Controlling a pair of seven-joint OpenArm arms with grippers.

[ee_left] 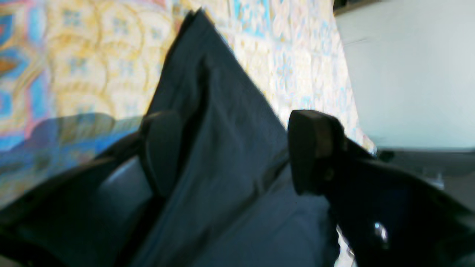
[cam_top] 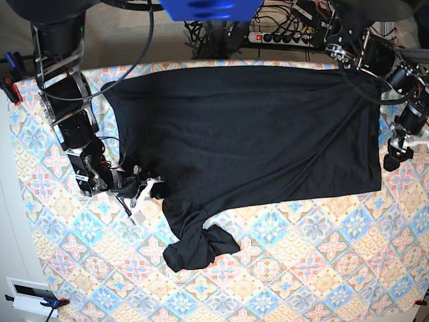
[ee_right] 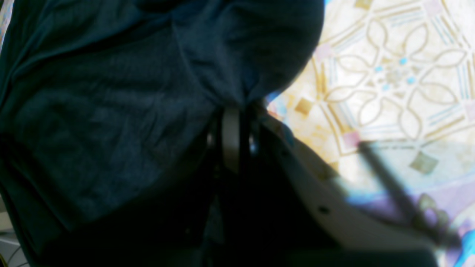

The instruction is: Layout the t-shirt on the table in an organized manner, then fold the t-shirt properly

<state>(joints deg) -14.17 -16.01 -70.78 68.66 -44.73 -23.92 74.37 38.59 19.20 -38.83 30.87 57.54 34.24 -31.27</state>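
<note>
Black t-shirt lay spread on desk, sleeve bunched. We saw right end effector pinching shirt edge; left end effector partly open, above the fabric.

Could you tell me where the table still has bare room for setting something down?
The table is bare along its near side, below the t-shirt hem and right of the bunched sleeve. The far half is crowded.
</note>
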